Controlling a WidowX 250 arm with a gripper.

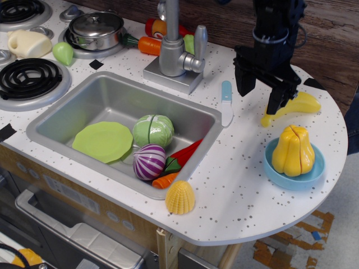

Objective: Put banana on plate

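Observation:
The yellow banana (298, 106) lies on the speckled white counter at the right, beyond the blue dish. My black gripper (259, 94) hangs just left of it with its jaws open and empty; the right finger (276, 101) overlaps the banana's left half in this view, the left finger (244, 84) stands over bare counter. The lime-green plate (103, 141) lies flat in the left part of the metal sink (106, 98).
In the sink beside the plate lie a green cabbage (153, 130), a purple onion (149, 161), a red pepper and a carrot piece. A toy knife (226, 103) lies by the sink's right rim. A yellow squash (293, 150) sits in a light-blue dish (275, 168). A corn piece (180, 197) is at the front edge. The faucet (174, 51) stands behind the sink.

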